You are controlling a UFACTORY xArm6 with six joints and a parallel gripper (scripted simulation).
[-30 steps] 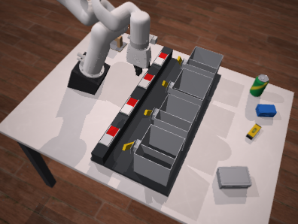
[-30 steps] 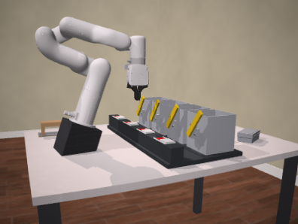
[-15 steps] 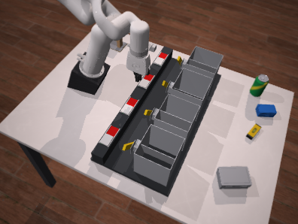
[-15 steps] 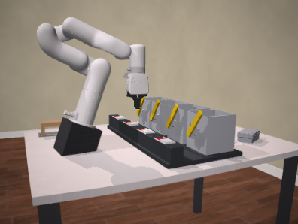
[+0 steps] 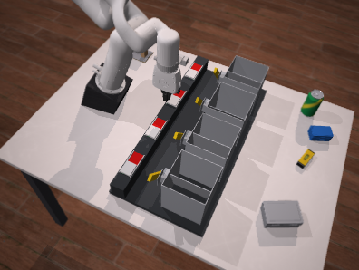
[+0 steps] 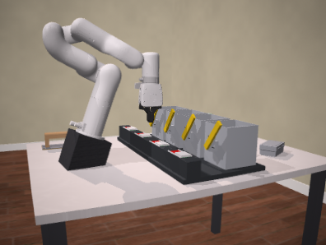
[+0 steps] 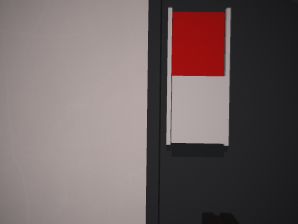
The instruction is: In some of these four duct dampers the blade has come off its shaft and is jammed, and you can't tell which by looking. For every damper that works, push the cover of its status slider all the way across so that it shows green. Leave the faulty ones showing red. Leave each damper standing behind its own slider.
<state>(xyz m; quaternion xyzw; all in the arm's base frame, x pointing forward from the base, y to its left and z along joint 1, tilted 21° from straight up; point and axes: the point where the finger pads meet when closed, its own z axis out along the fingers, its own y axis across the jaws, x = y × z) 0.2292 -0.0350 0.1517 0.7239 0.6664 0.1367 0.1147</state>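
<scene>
4 damper boxes [image 5: 227, 136] hollow; 4 sliders [image 7: 199, 75] red; end effector [image 5: 166, 96] together, holding nothing.

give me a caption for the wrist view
Wrist camera above one slider: red half showing, pale cover beside it, on the dark base by the table.

Claw [image 5: 166, 96], fingers closed on nothing, hangs just above the slider rail [image 5: 154, 136], over the second slider from the far end. Pale desk [image 5: 68, 131] on the arm-base side of the rail is open for approach. Opposite side is walled by four grey damper boxes [image 5: 222, 136] with yellow levers [image 5: 179, 134] jutting toward the rail, leaving a narrow dark channel.
</scene>
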